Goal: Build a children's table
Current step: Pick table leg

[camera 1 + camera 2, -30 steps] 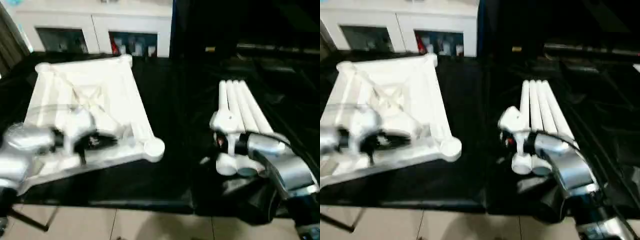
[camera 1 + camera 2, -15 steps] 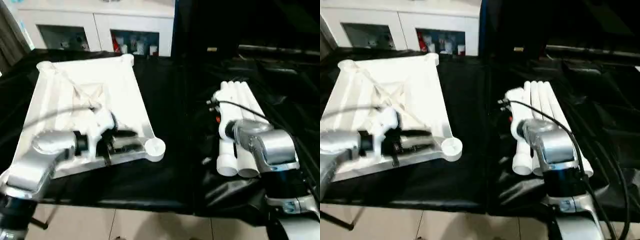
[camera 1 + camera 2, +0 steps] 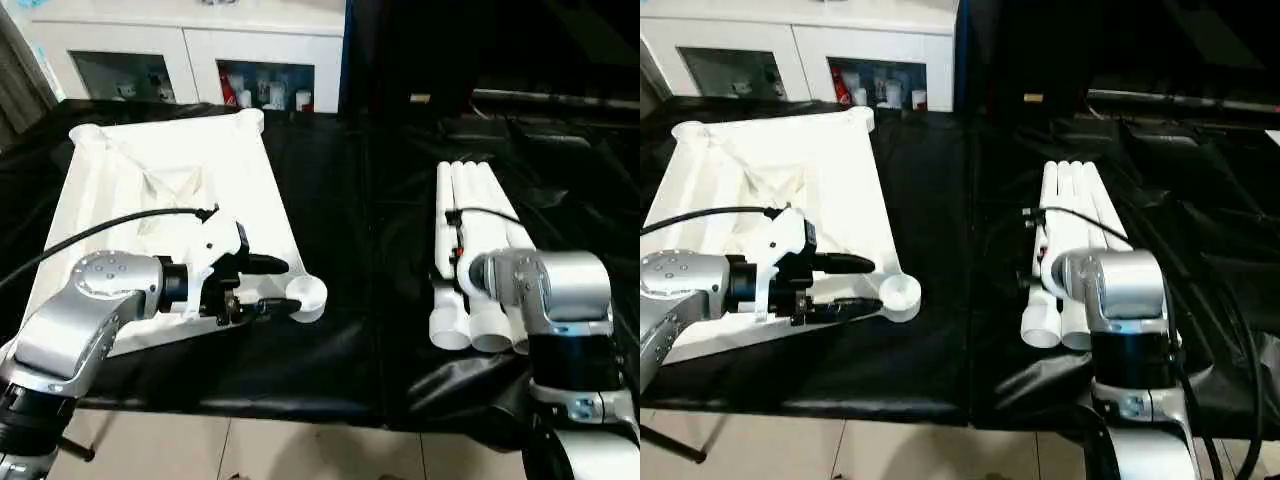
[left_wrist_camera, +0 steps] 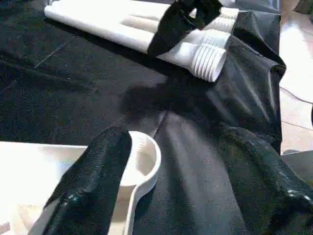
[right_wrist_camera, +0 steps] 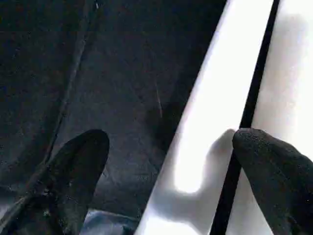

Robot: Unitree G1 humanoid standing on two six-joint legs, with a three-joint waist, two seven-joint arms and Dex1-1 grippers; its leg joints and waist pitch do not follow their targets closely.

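We found the tabletop (image 3: 175, 190) lying underside up on the black cloth (image 3: 340, 350) at the robot's left, its ribs facing the camera and round sockets at the corners. The left gripper (image 3: 272, 285) was at the near corner socket (image 3: 306, 293), its jaws spread: one black finger ran over the tabletop's edge beside the socket, the other lay lower, along the near rim. In the left wrist view one finger (image 4: 95, 171) covered part of the socket's ring, while the other stood apart over bare cloth; we could not confirm that either finger touched the plastic. The silver left forearm (image 3: 85, 320) hid the near left portion of the tabletop, so that corner went unexamined.

The legs (image 3: 472, 230) lay bundled side by side on the cloth at the robot's right, well apart from the tabletop, their near ends ribbed. We could count three near ends in the head views; the silver right forearm (image 3: 555, 290) covered the rest of the bundle. The right gripper (image 5: 166, 161) itself was partly hidden behind that forearm in the head views. Its wrist view showed the jaws spread wide, one finger over dark cloth and the other over a white leg, with the outermost leg lying between them; contact could not be determined.

A white cabinet (image 3: 200, 50) with glass doors stood beyond the work surface, its contents too small to identify.
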